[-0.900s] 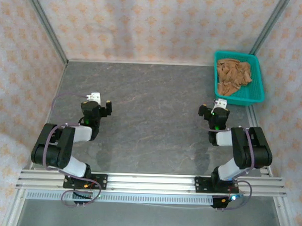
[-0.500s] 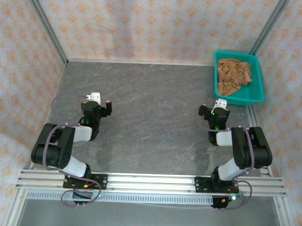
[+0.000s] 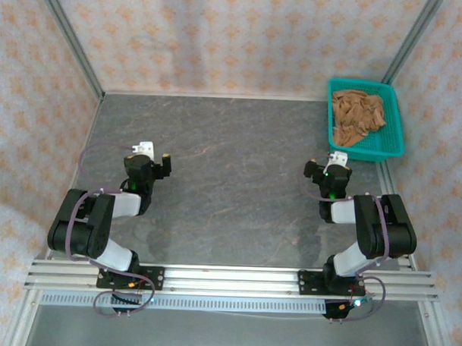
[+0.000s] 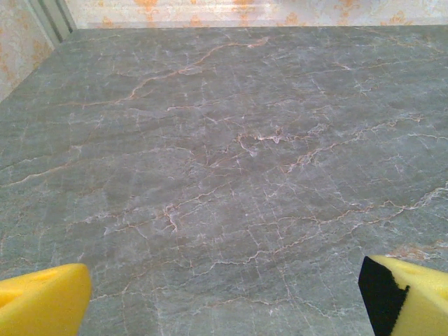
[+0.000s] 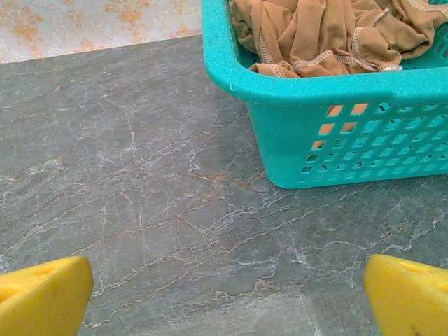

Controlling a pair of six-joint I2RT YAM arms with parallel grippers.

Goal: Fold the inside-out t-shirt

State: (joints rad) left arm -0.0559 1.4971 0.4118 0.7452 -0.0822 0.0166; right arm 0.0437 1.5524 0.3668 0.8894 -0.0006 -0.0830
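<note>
Grey marbled tabletop (image 3: 232, 143). Teal plastic mesh basket (image 5: 308, 87) at far right corner, with tan soft-cloth t-shirt (image 5: 315, 35) crumpled inside. Likely light and limp; pinch a stitched hem fold. Left gripper (image 4: 224, 301) and right gripper (image 5: 227, 294): jaws wide, holding nothing.

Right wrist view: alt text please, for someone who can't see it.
A crumpled tan cloth t-shirt lies heaped inside a teal plastic mesh basket at upper right, on the grey veined tabletop. The right gripper is open and holds nothing, its yellow fingertips at the bottom corners.
</note>
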